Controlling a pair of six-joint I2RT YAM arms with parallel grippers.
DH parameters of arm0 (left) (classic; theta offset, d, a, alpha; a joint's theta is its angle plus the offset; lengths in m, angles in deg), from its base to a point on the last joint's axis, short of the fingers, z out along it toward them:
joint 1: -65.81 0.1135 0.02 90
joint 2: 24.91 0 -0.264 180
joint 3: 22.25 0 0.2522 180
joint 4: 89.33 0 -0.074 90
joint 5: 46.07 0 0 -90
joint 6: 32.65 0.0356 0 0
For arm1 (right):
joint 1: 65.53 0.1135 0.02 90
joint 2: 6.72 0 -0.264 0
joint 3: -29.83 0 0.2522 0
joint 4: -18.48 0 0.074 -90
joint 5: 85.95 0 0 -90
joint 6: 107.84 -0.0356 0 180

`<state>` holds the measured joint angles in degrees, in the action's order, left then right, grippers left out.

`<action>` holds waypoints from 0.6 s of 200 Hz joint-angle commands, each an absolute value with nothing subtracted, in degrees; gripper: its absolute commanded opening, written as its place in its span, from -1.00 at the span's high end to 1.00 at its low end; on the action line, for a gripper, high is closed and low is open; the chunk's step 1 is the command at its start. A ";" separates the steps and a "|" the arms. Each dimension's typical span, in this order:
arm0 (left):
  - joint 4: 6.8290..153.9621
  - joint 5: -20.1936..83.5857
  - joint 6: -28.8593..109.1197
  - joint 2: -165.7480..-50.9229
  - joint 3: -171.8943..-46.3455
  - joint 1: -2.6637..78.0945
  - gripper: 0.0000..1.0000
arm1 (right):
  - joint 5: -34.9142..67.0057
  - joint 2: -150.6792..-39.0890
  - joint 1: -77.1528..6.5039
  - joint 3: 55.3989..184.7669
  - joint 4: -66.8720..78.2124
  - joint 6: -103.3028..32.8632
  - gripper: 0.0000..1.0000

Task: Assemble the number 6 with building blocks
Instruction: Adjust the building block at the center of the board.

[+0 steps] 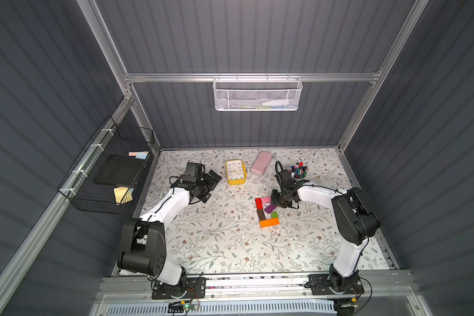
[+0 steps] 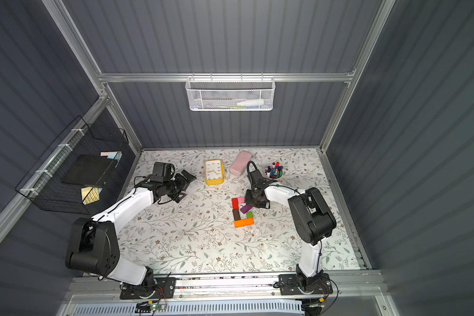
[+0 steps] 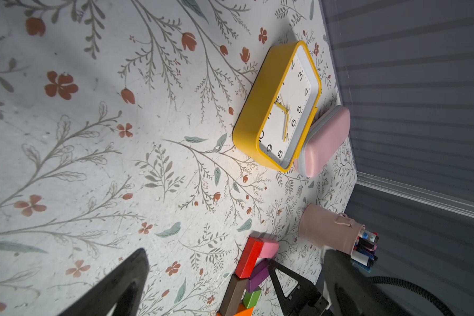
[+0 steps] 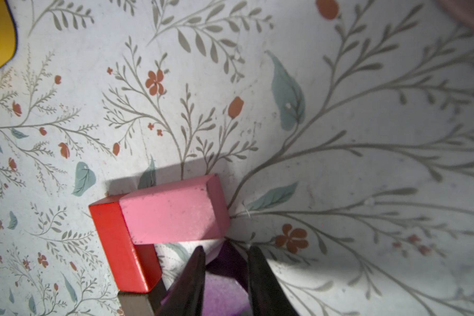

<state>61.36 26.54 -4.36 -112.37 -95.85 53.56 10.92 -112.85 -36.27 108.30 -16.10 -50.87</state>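
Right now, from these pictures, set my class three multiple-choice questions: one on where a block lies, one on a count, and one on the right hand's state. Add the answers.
1. Of the building blocks, the orange block lies: A nearest the robot's bases; B farthest from them; C in the middle.
2. How many blocks are on the table? A four; B five; C six.
3. The right hand is: A open; B shut on the purple block; C shut on nothing.

Answers:
1 A: in both top views it is at the near end of the group.
2 C: red, pink, purple, brown, green and orange.
3 B: the right wrist view shows its fingers on either side of that block.
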 commanded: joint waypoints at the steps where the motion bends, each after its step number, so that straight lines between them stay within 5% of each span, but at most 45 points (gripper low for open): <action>1: 60.22 27.53 -4.24 -111.86 -95.77 53.33 -0.99 | 11.03 -111.22 -36.17 107.09 -17.19 -51.47 0.41; 120: 59.93 27.53 -3.65 -111.52 -95.73 53.33 -0.99 | 9.50 -110.10 -36.19 106.39 -18.23 -57.08 0.42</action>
